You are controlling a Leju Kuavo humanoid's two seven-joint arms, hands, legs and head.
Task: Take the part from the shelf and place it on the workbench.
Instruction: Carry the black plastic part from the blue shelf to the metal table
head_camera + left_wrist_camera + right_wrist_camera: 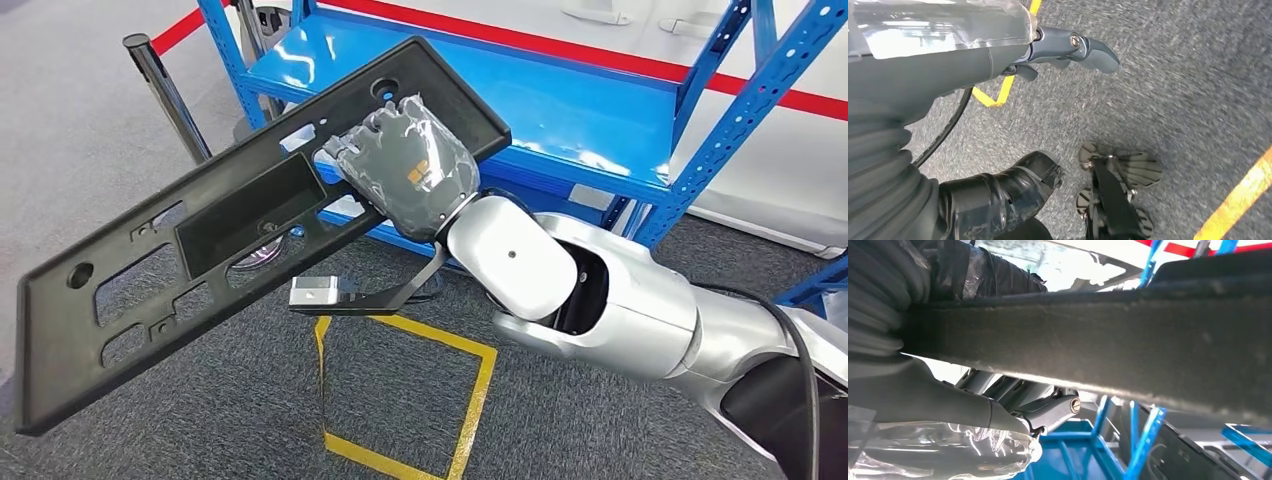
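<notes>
— Grey carpet (620, 420) covers the floor, doesn't it?

— Yes, with a yellow taped square (405, 395) at the lower middle of the head view, and a red stripe (600, 50) running along the top behind a blue shelf (560, 110).

— Where is the part?

— The long black plastic panel (200, 240) stretches from the lower left up to the upper middle of the head view, tilted, off the shelf and above the carpet. It has several cut-outs and round holes. Its upper end overlaps the blue shelf's front edge in the picture.

— What has hold of it?

— The right hand (410, 175), wrapped in clear film, grips it near the upper end, the back of the hand facing the camera. The silver arm (600, 290) comes in from the lower right. In the right wrist view the panel's edge (1098, 345) crosses the frame as a dark band, with the fingers (1048, 412) below the band in the picture.

— And the left hand?

— The left hand (1048, 50) sits at the upper left of its wrist view, over carpet, holding nothing. One finger (1088, 47) sticks out straight; how the others lie I cannot tell.

— Anything else?

— A silver post (165, 95) stands at the upper left, beside the shelf.
</notes>
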